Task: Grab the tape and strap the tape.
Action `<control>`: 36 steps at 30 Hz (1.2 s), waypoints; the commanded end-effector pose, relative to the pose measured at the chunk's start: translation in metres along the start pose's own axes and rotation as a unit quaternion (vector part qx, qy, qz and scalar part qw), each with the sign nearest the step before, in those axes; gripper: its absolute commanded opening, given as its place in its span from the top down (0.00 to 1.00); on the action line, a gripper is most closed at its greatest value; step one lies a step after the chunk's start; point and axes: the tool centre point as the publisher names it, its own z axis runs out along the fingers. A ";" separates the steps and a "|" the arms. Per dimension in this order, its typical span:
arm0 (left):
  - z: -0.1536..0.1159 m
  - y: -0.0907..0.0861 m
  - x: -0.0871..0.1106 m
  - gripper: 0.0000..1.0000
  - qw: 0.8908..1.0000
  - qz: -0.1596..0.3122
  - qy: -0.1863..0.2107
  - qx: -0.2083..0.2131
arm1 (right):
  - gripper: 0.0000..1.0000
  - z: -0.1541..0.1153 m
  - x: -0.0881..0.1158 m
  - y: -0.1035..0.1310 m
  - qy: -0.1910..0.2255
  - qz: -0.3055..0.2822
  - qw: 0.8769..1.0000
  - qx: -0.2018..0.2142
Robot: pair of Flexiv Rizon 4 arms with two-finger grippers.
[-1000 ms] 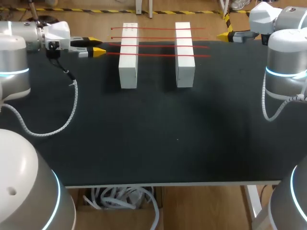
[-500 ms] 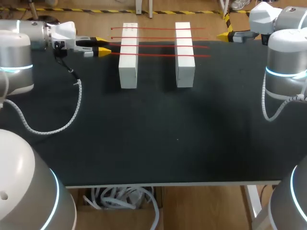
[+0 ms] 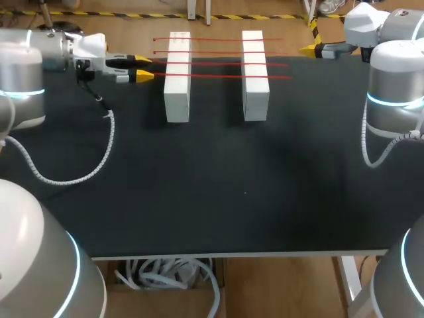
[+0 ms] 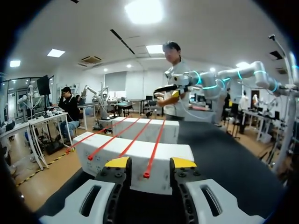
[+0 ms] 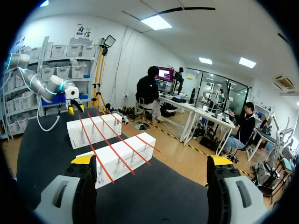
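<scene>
Tape [image 4: 155, 147] end lies untouched between left gripper's [image 4: 150, 163] spread fingers; best advance level, centre strip, pinch short of white block [image 4: 131, 150].

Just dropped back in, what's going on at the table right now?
Four red tapes lie stretched across two white blocks at the far side of the table. The left gripper is at their left ends, fingers open, with one tape's end just ahead between them, not yet gripped. The right gripper hangs open off to the blocks' right, holding nothing.
</scene>
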 end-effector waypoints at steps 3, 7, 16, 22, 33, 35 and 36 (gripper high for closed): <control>0.000 0.008 -0.001 0.66 1.000 -0.002 0.001 0.015 | 0.00 0.000 0.000 0.000 0.000 0.000 1.000 0.000; 0.000 0.012 0.001 0.63 1.000 -0.008 0.002 0.024 | 0.00 0.000 0.000 0.000 0.000 0.000 1.000 0.000; 0.000 0.016 0.001 0.66 1.000 -0.007 0.003 0.024 | 0.00 0.000 0.000 0.000 0.000 0.000 1.000 0.000; -0.002 0.015 0.000 0.67 1.000 0.000 0.007 0.019 | 0.00 0.000 0.000 0.000 0.000 0.000 1.000 0.000; -0.002 0.010 0.000 0.67 1.000 0.008 0.016 0.017 | 0.00 0.000 0.000 0.000 0.000 0.000 1.000 0.000; -0.002 0.010 0.000 0.85 1.000 0.008 0.017 0.017 | 0.00 0.000 0.000 0.000 0.000 0.000 1.000 0.000; -0.002 0.010 0.000 0.85 1.000 0.008 0.018 0.018 | 0.00 0.000 0.000 0.000 0.000 0.000 1.000 0.000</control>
